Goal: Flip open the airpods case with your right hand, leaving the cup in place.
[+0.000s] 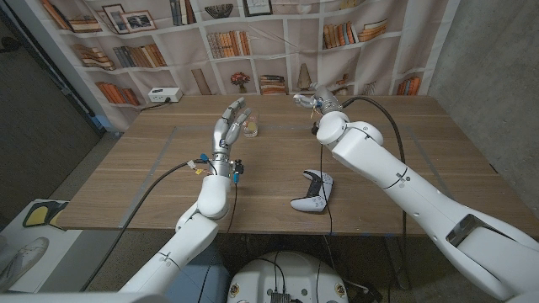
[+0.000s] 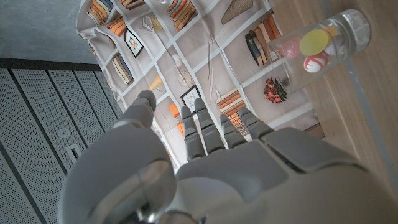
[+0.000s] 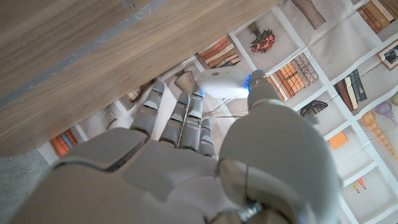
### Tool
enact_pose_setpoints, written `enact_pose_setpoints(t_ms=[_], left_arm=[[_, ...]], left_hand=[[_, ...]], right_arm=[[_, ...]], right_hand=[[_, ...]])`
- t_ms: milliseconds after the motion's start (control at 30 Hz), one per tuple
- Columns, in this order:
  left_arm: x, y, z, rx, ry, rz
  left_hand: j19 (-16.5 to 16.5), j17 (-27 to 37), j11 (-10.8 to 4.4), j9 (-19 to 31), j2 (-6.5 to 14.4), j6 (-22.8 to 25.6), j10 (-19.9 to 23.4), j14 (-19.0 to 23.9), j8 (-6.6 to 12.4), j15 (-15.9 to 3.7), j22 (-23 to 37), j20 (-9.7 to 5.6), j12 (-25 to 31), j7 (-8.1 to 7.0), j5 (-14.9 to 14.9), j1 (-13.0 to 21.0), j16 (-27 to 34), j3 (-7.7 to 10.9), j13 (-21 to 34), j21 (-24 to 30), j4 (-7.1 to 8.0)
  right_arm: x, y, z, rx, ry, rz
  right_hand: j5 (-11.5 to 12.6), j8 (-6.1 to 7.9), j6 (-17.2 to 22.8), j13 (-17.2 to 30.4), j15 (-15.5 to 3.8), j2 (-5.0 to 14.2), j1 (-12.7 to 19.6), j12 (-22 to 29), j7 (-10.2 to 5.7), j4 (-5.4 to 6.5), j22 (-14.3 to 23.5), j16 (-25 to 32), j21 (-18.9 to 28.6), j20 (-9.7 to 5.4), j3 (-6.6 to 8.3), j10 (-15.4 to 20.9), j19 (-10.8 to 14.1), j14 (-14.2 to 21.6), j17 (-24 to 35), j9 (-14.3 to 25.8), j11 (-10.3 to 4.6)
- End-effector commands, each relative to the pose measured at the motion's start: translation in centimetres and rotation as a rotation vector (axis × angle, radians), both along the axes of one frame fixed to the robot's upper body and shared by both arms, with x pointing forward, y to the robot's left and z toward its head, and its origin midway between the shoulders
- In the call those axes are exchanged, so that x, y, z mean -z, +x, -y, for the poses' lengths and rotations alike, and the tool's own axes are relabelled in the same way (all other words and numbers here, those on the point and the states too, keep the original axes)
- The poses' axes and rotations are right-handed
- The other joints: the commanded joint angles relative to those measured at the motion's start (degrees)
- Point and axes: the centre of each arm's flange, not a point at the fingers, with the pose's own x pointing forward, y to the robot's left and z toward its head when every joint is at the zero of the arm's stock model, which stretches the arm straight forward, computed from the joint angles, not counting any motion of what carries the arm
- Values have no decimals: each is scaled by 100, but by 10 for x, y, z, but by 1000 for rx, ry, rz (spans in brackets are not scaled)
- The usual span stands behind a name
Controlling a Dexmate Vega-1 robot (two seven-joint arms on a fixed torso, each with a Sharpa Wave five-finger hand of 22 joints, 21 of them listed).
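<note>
My right hand (image 1: 310,102) is raised over the far middle of the table and pinches the white airpods case (image 3: 222,84) between thumb and fingertips (image 3: 200,94). In the head view the case (image 1: 302,98) is a small pale shape at the fingers. I cannot tell whether its lid is up. The clear cup (image 1: 251,127) stands on the table just right of my left hand (image 1: 230,126), holding small yellow, red and pink pieces (image 2: 316,43). My left hand is upright with fingers apart, holding nothing and not touching the cup.
A white game controller (image 1: 313,191) lies near the front edge, under my right forearm. A white power strip (image 1: 164,95) sits at the table's (image 1: 152,168) far left corner. A bookshelf backdrop hangs behind the table.
</note>
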Motion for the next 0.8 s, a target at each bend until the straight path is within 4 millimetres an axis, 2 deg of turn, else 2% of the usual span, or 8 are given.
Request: enact_pose_setpoints(t_ms=[33,167,367,500,633,800], left_arm=[[-9,-2,23,-98,-54,27],[-12,1,35,-128,-109,62],[-19,3,43,-134,-91,76],[-21,6,46,-142,-104,80],[-23,8,48,-157,-108,83],[-25,10,51,-162,-107,83]], left_hand=[[44,22,-115,14,-86,-98,-159,-19,-75,20,9,-34,-113,-29,0,185,-14,-24,34,14,29],[66,28,-95,22,-231,15,-59,38,-60,-68,11,-100,-96,-68,-6,191,11,-157,56,19,77],[73,28,-152,27,-290,-35,-128,5,-99,-73,11,-167,-145,-71,4,219,-4,-218,57,16,88],[48,32,-116,31,-367,-173,-260,-66,-173,-62,13,-201,-213,-68,12,216,-32,-312,61,4,120],[37,35,-102,34,-381,-32,-187,-46,-129,-78,14,-218,-191,-130,18,205,-20,-366,65,1,151],[80,36,-67,37,-355,7,-160,58,-126,-83,14,-240,-185,-89,29,224,16,-390,69,17,167]], right_arm=[[-7,-7,5,-45,84,10],[-11,-9,8,-81,116,14],[-12,-10,9,-108,126,6],[-12,-7,11,-143,152,-12],[-11,-1,15,-218,203,-44],[-12,-1,17,-239,224,-36]], right_hand=[[32,10,42,236,8,210,189,31,14,99,13,17,11,-16,121,494,29,57,11,15,-438],[34,10,52,242,7,207,197,29,15,101,13,17,9,-15,120,490,33,56,12,15,-427],[38,15,81,252,2,207,216,29,29,99,13,17,11,-19,124,493,51,57,13,15,-409],[42,11,86,259,-4,207,231,35,28,98,12,15,11,-18,126,512,62,52,14,15,-408],[43,11,100,266,-2,200,239,38,35,99,12,16,9,-16,124,522,69,54,15,15,-400],[44,13,117,273,-6,197,243,40,49,104,12,19,7,-15,120,529,75,60,17,15,-409]])
